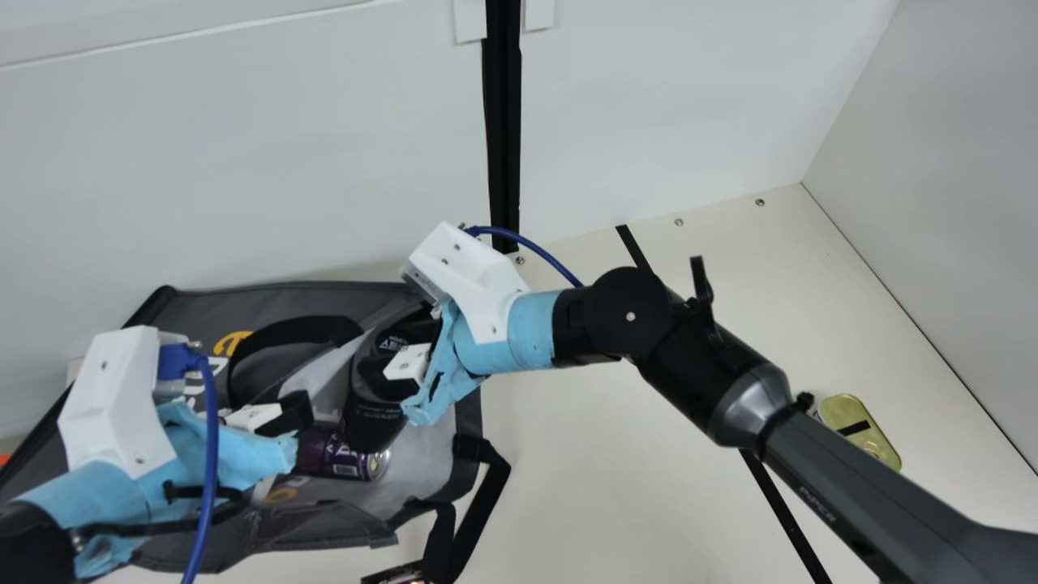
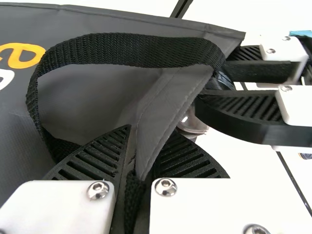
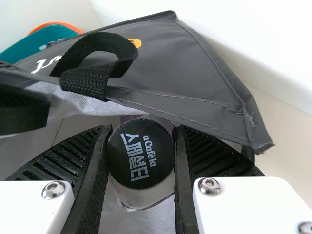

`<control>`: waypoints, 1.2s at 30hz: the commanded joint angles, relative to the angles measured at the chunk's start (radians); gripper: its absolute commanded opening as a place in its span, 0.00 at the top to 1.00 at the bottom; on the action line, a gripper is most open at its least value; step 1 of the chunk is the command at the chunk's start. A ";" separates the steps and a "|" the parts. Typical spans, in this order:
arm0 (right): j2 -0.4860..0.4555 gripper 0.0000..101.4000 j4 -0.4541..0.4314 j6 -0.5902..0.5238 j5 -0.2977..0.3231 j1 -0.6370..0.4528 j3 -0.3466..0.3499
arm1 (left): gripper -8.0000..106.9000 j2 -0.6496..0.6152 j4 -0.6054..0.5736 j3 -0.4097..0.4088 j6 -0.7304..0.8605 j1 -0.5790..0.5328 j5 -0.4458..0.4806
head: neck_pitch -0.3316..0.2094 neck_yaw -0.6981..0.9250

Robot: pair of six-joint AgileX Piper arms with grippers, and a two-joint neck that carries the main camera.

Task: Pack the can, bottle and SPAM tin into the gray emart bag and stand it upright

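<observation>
Purple, the can (image 1: 331,454) lies in the gray emart bag (image 1: 320,300); the SPAM tin (image 1: 859,431) sits well apart on the tabletop (image 1: 568,487). Left wrist view: your left gripper (image 2: 150,130) pinches the rim (image 2: 176,97); hold it high. Right wrist view: your right gripper (image 3: 142,129) clasps the bottle (image 3: 146,192); ease it deeper (mind the can) before releasing.
</observation>
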 commanded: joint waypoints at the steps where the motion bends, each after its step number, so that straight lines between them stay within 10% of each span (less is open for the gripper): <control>1: 0.007 1.00 0.003 0.004 -0.003 0.007 -0.005 | 1.00 0.000 0.000 0.000 0.000 0.000 0.000 | -0.023 -0.001; 32: 0.121 1.00 -0.047 0.067 -0.049 0.090 -0.055 | 1.00 0.000 0.000 0.000 0.000 0.000 0.000 | -0.023 -0.001; 36: 0.123 0.87 -0.056 0.071 -0.051 0.094 -0.055 | 1.00 0.000 0.000 0.000 0.000 0.000 0.000 | -0.023 -0.001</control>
